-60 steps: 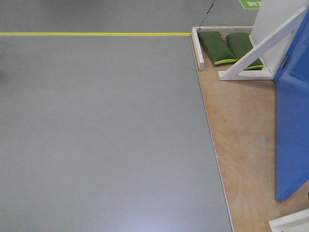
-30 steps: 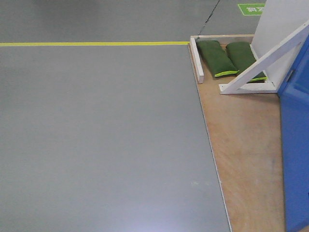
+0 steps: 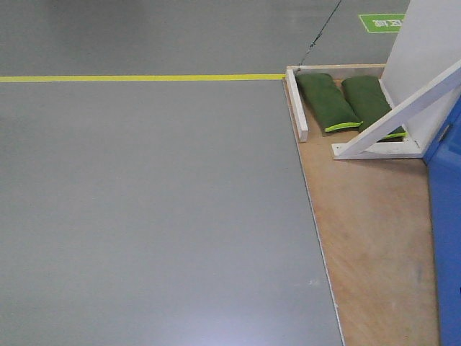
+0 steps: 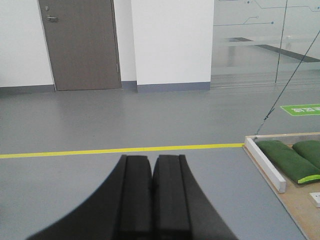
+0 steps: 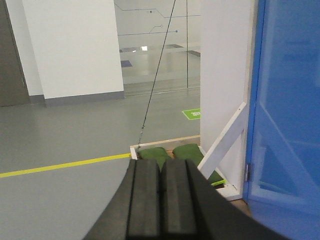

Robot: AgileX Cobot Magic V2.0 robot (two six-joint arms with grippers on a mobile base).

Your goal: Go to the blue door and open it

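Note:
The blue door fills the right side of the right wrist view, glossy, with a silver hinge at its left edge; its handle is out of view. In the front view only a strip of the blue door shows at the right edge. My right gripper is shut with nothing in it and sits left of the door, apart from it. My left gripper is also shut and empty, pointing over the grey floor toward a yellow line.
A plywood platform with a white border strip carries the door frame. Two green sandbags lie beside a white wall panel with a diagonal brace. A grey door and glass wall stand far off.
The front view has shifted: the yellow line, sandbags and platform slid down and to the right, and less of the blue door shows at the right edge. Both grippers stay shut.

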